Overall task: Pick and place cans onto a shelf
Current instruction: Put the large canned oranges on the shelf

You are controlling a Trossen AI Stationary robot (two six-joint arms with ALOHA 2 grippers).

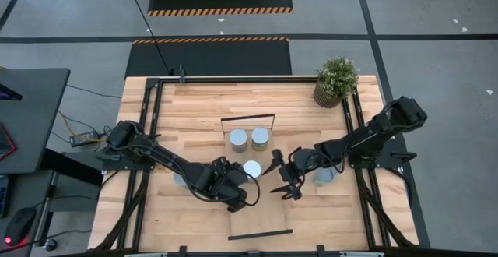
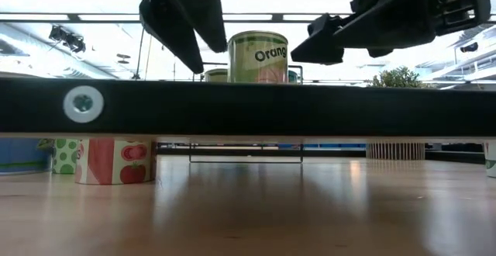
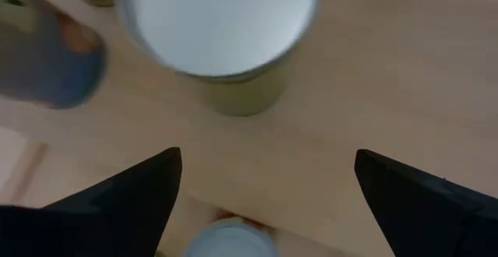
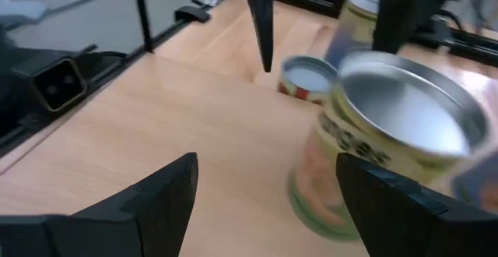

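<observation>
The shelf (image 1: 257,218) is a long pale board running from the far side to the near side at mid-table, with black frame bars at its ends. Three silver-topped cans stand on it: two side by side (image 1: 238,139) (image 1: 260,138) and one nearer (image 1: 251,169), with an orange label in the low view (image 2: 258,54). My left gripper (image 1: 249,196) is open just near-side of that can (image 3: 218,23), not touching. My right gripper (image 1: 278,179) is open just right of it (image 4: 389,148), not touching.
More cans stand on the table: one under my left arm (image 1: 180,181), showing with a tomato label in the low view (image 2: 115,160), and one under my right arm (image 1: 324,177). A potted plant (image 1: 336,80) stands at the far right corner. Black frame rails (image 1: 152,124) run along the table's sides.
</observation>
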